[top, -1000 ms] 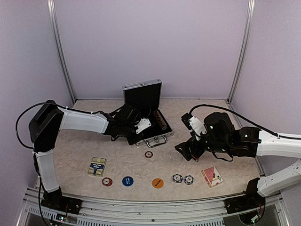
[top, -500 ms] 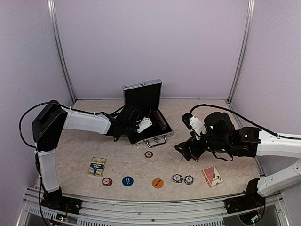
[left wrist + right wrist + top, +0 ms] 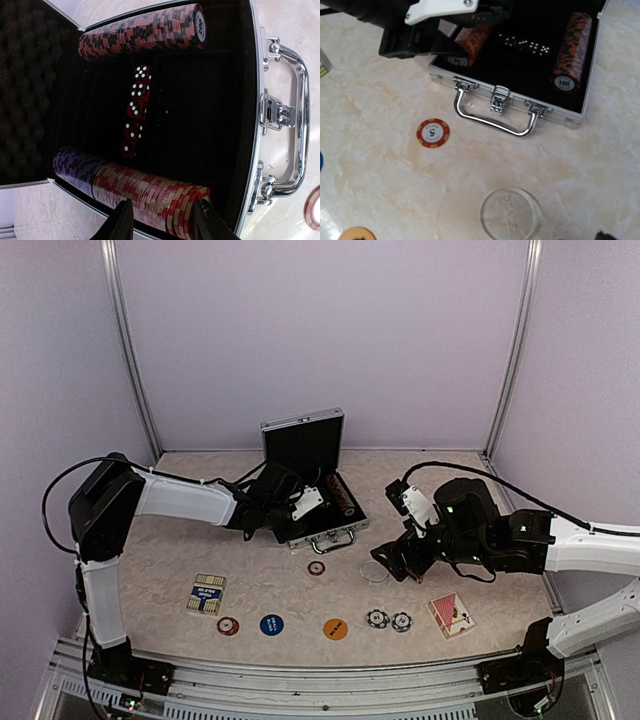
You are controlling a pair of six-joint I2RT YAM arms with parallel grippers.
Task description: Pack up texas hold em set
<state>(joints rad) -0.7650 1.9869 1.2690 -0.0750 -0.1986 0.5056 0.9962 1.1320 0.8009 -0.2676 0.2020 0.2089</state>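
Observation:
The silver case (image 3: 327, 535) lies open with its lid (image 3: 303, 445) upright. Its black tray (image 3: 255, 100) holds a red-black chip row (image 3: 140, 35), red dice (image 3: 137, 110) and a purple-and-red chip row (image 3: 150, 192). My left gripper (image 3: 162, 222) reaches into the case (image 3: 510, 97), open, its fingers straddling the end chips of the red row. My right gripper (image 3: 385, 562) hovers open well above the table near the clear dealer disc (image 3: 511, 212), holding nothing. A loose red 5 chip (image 3: 433, 133) lies in front of the handle.
Along the near table lie a blue-yellow card deck (image 3: 207, 593), a red chip (image 3: 228, 625), a blue disc (image 3: 271, 624), an orange disc (image 3: 335, 629), two dark striped chips (image 3: 389, 620) and a red card deck (image 3: 451, 614).
My left gripper's jaws have spread apart over the red chip row in the case. The right arm has stayed where it was.

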